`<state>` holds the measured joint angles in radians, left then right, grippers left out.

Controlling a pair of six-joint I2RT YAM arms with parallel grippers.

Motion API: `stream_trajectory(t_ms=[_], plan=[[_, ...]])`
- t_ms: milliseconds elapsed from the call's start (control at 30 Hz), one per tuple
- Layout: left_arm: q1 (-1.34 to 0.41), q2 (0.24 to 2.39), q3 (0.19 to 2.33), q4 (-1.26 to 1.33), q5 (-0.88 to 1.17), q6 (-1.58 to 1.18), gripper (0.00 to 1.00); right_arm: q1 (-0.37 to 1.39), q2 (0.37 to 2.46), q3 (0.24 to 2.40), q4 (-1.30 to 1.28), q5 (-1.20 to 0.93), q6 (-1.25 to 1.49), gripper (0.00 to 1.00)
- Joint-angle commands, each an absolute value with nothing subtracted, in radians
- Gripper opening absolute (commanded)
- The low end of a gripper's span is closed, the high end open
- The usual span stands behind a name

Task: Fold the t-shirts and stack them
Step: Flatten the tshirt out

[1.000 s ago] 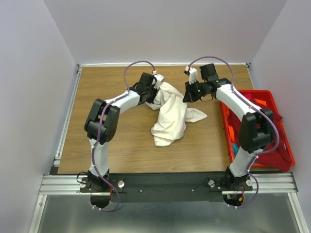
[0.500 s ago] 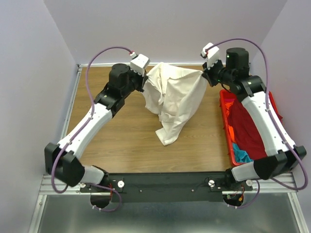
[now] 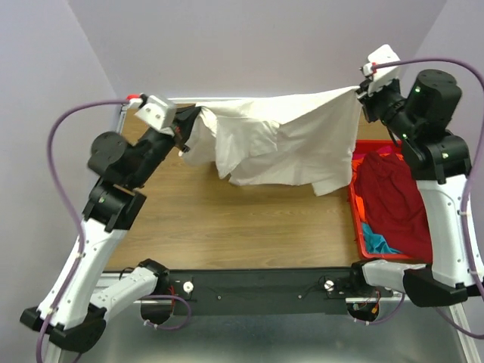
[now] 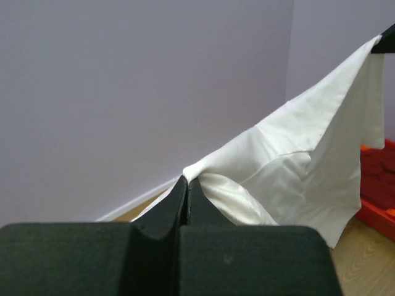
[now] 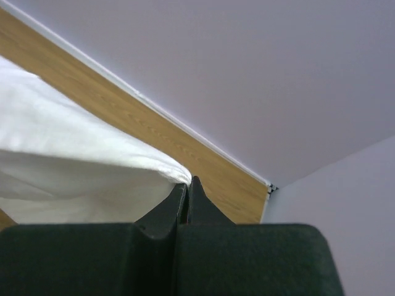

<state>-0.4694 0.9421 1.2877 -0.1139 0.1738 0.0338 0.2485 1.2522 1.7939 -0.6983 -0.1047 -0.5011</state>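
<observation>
Cream-white cloth t-shirt (image 3: 287, 140) hangs stretched over far edge of wooden worktop (image 3: 227, 219), long axis left-right. Left gripper (image 3: 184, 123) and right gripper (image 3: 361, 92) each clamped on one upper corner.

The cream-white t-shirt (image 3: 280, 144) hangs in the air over the bench's 12 o'clock side. Its top edge is stretched taut from about 10 o'clock, clamped in the left gripper (image 3: 185, 125), to 1 o'clock, clamped in the right gripper (image 3: 361, 92). Below that line it droops in loose, uneven folds, clear of the wood. At 3 o'clock a dark red t-shirt (image 3: 389, 200) lies crumpled in the crate (image 3: 378, 255), with teal cloth (image 3: 378, 240) and a sliver of orange cloth (image 3: 362, 208) beside it.
</observation>
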Motion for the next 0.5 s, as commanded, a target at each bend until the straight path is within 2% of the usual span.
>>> stream_trajectory(t_ms=[0,267,333,467], plan=[[-0.468,0.844,1.319,-0.097,0.225,0.055,0.0,0.196,1.175,1.848,-0.722,-0.188,-0.5,0.01],[-0.468,0.6,1.275,-0.092,0.244,0.029,0.0,0.065,1.124,2.046,-0.912,-0.493,-0.503,0.01],[-0.468,0.549,1.266,-0.084,0.241,0.011,0.0,0.054,1.123,2.063,-0.946,-0.596,-0.525,0.01],[-0.468,0.502,1.218,-0.054,0.177,-0.043,0.0,0.054,1.14,2.042,-0.962,-0.641,-0.538,0.01]])
